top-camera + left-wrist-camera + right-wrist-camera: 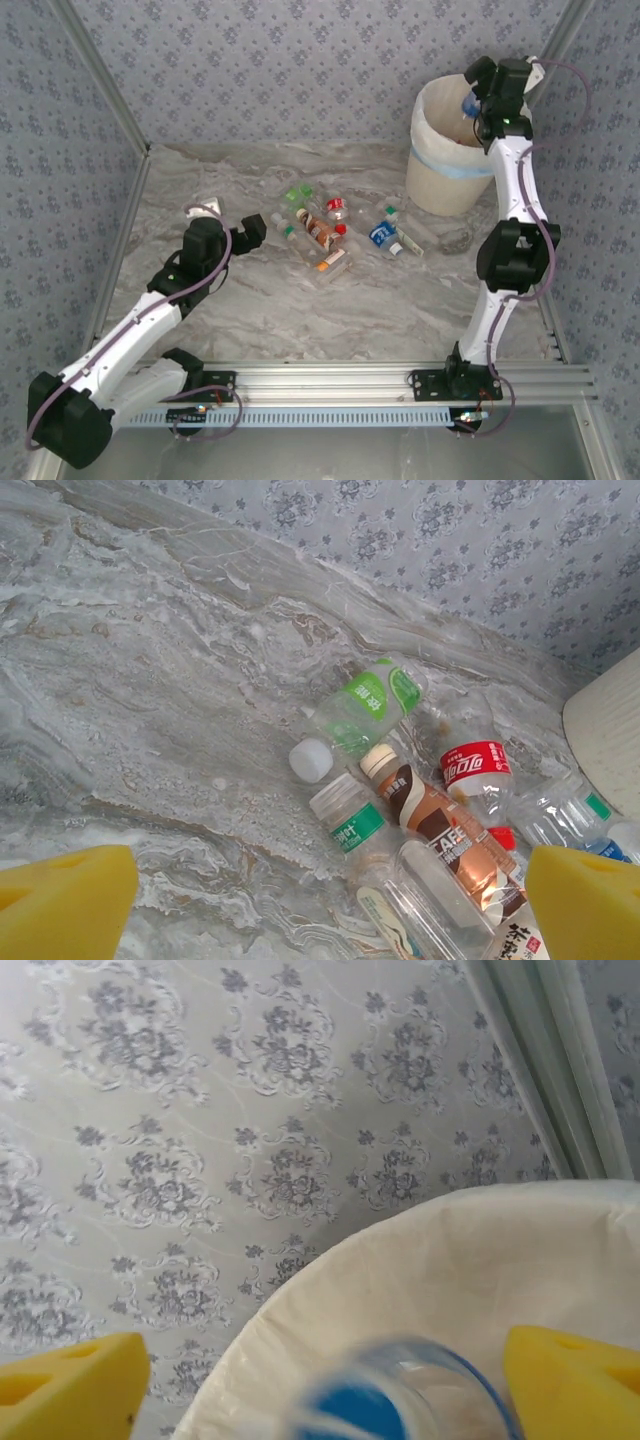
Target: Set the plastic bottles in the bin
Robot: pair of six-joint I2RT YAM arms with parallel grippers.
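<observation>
Bottles (322,232) of clear plastic are seen in a loose cluster at the middle of the marble-patterned table (300,310) in the top view, lying on their sides, several touching. The bin (445,185), cream-white and ringed by a pale blue band of liner, is placed at the upper right of that frame, well apart from the cluster.

The right gripper (474,101) is poised over the bin's mouth, and a blue-labelled bottle (467,105) is seen just at its fingers. In the right wrist view its yellow pads (65,1385) are set at the lower corners of the frame, spread wide. The blue-labelled bottle, blurred, is shown between them at bottom centre, above the bin's pale interior, with a clear gap on its left side. Whether its right side touches the other pad cannot be told.

The left gripper (232,224) is positioned left of centre in the top view, just beside the cluster, its jaws wide with nothing between them. In the left wrist view, a green-labelled bottle (375,695), a red-labelled bottle (475,765), a brown coffee bottle (440,830) and a smaller green-labelled one (352,822) are seen lying close together on the table. The bin's wall is caught at the right edge.
</observation>
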